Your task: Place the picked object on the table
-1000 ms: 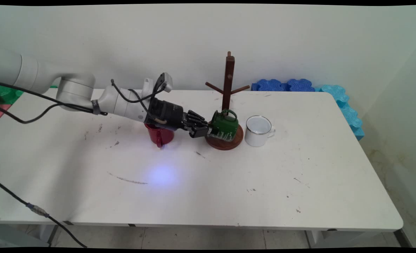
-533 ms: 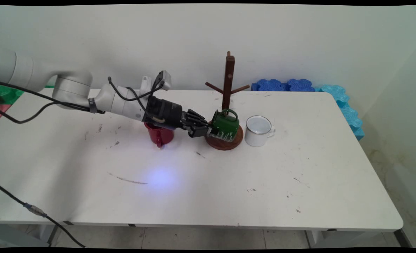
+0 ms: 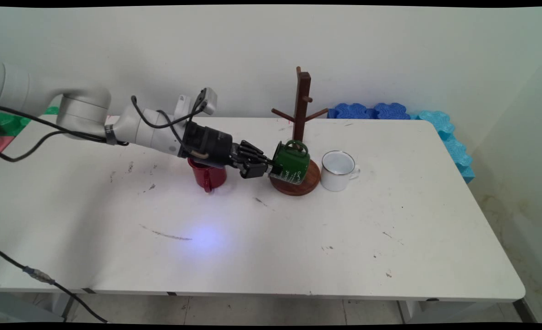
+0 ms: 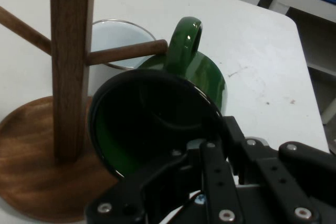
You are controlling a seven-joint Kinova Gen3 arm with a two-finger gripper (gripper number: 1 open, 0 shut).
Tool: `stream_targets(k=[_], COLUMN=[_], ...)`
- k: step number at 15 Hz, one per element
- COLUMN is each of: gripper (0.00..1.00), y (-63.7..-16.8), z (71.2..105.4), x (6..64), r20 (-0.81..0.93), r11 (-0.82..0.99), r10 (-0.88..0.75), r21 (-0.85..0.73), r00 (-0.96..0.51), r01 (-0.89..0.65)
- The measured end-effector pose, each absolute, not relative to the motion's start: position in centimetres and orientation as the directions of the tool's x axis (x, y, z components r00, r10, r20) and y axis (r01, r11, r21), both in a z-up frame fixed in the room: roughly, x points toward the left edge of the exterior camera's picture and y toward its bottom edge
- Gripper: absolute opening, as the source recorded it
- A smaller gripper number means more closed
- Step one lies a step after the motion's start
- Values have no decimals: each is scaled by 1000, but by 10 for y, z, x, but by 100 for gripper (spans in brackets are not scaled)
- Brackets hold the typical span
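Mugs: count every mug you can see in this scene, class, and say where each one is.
3. The green mug is gripped on its side by the gripper over the wooden mug tree; the white mug stands right of the tree's base; the red mug stands partly hidden behind the arm.

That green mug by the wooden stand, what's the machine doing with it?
The arm's pincer is shut on the rim of the green mug, holding it tipped on its side over the round base of the wooden mug tree, its handle up beside a peg. A white mug stands right of the base, a red mug behind the arm.
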State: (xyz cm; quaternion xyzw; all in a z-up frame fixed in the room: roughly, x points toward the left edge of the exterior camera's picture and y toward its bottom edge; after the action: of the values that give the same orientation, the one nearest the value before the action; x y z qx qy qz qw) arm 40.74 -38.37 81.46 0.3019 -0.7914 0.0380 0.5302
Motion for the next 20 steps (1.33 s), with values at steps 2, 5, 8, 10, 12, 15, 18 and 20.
stream_targets(k=[2, 5, 8, 10, 12, 15, 18, 20], gripper=[0, 0, 0, 0, 0, 0, 0, 0], y=[-379, -371, -364, -360, -357, -352, -346, -343], z=[818, 823, 829, 833, 838, 848, 860, 868], x=[410, 414, 418, 420, 423, 428, 435, 441], r20=[861, 858, 856, 856, 856, 857, 857, 856], r11=[817, 820, 823, 826, 829, 834, 842, 847], r10=[-438, -440, -440, -438, -434, -422, -402, -387], r21=[261, 263, 265, 263, 257, 239, 207, 183], r00=[-259, -265, -271, -275, -281, -297, -324, -344], r01=[-514, -508, -502, -499, -497, -497, -497, -499])
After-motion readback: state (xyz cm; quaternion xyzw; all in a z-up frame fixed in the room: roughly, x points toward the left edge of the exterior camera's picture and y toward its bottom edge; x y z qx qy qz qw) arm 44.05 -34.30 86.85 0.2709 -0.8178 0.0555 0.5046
